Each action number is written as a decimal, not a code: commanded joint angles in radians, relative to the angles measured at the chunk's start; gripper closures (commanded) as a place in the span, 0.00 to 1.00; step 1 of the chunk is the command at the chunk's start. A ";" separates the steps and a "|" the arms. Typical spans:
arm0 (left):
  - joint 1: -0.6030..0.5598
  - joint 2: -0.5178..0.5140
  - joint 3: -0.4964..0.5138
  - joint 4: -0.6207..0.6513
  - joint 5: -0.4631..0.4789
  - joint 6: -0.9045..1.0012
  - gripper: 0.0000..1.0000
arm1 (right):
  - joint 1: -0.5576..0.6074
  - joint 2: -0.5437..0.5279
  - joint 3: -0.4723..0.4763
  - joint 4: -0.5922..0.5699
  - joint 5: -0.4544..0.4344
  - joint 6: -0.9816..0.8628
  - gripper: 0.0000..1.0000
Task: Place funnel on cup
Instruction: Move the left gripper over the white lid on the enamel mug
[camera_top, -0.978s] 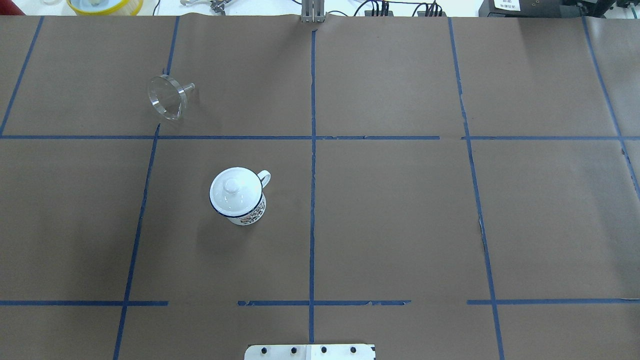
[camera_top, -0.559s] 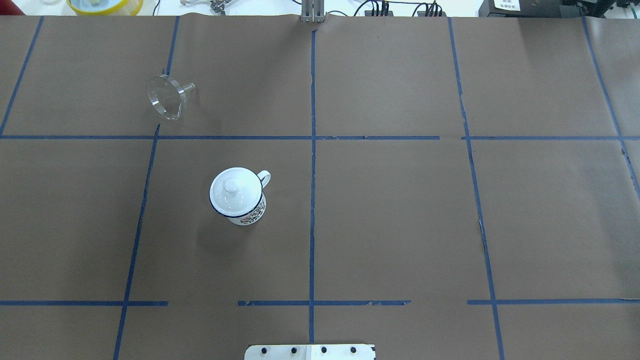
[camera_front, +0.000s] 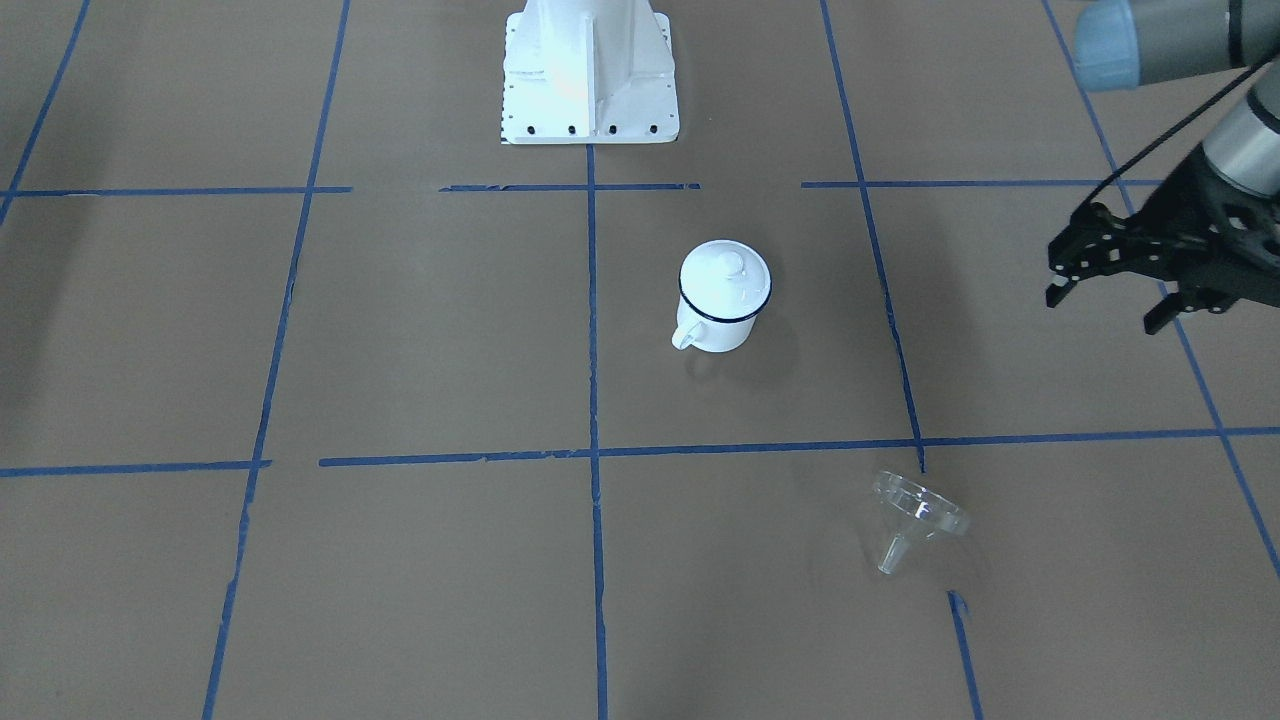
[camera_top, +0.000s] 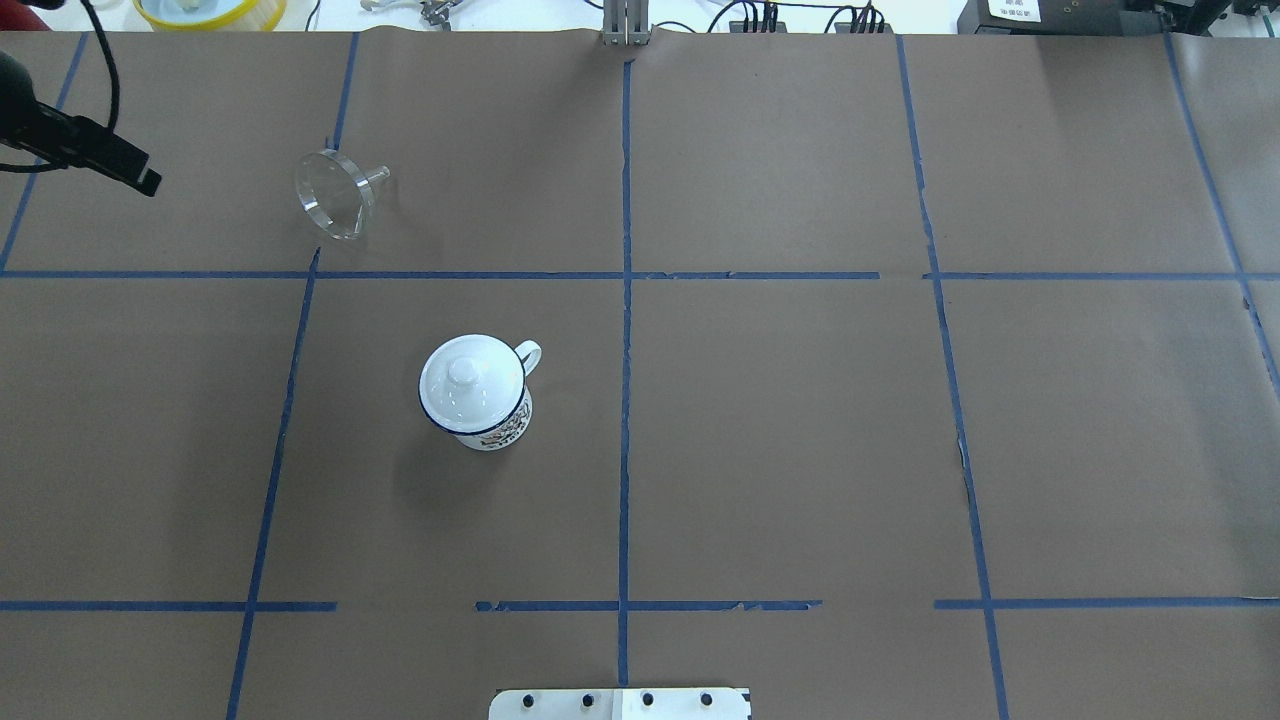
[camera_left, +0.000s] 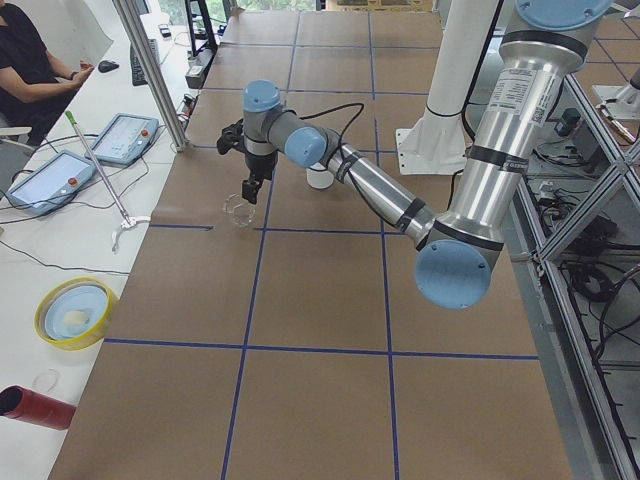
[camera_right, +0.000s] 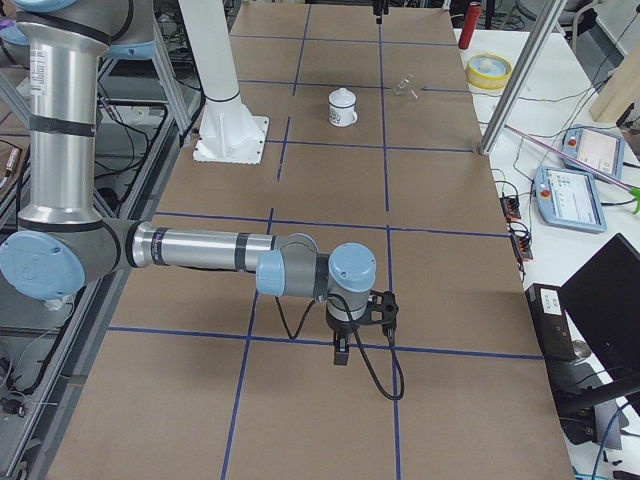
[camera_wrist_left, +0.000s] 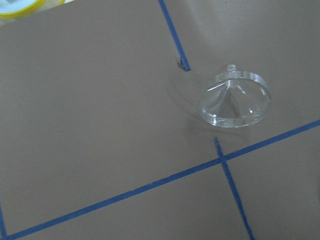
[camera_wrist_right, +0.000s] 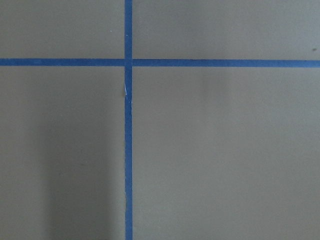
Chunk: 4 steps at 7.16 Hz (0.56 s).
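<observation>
Funnel (camera_top: 335, 195): clear plastic, lying on its side on the desk (camera_top: 800, 450), wide rim toward the robot's left, short spout toward its right; far-left area, just beside a blue tape line (camera_top: 345, 80), well apart from the cup.
Cup (camera_top: 485, 420): white mug with dark blue rim, upright, nearer the robot than the funnel; mouth covered by a knobbed white lid (camera_top: 466, 375).
Left gripper (camera_front: 1100, 312): above the desk on the robot's left of the funnel, near but not touching; jaws spread wide, nothing between them.
Right gripper (camera_right: 345, 345): low over bare desk, well apart from both things; jaws wide open.
Handling: probably light, stiff and smooth, so slippery; likely to roll on the round rim if nudged; thin wall, so no need for a hard squeeze.
Hold: best judged at the rim, 1 finger inside the cone and 1 outside, or else across the spout, a narrower and less steady grip.
Stage: approach only, nothing grasped.
Risk: no seat for the funnel with the lid in place.
</observation>
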<state>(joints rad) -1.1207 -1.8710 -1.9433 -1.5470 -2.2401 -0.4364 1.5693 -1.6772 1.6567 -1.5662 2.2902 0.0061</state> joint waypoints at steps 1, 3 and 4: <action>0.178 -0.104 -0.063 0.117 0.042 -0.251 0.00 | 0.000 0.001 0.000 0.000 0.000 0.000 0.00; 0.336 -0.232 -0.062 0.238 0.169 -0.465 0.00 | 0.000 0.001 -0.001 0.000 0.000 0.000 0.00; 0.401 -0.243 -0.049 0.236 0.177 -0.575 0.00 | 0.000 0.001 0.000 0.000 0.000 0.000 0.00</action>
<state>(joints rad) -0.8024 -2.0787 -2.0012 -1.3345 -2.0910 -0.8837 1.5693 -1.6770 1.6557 -1.5662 2.2902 0.0061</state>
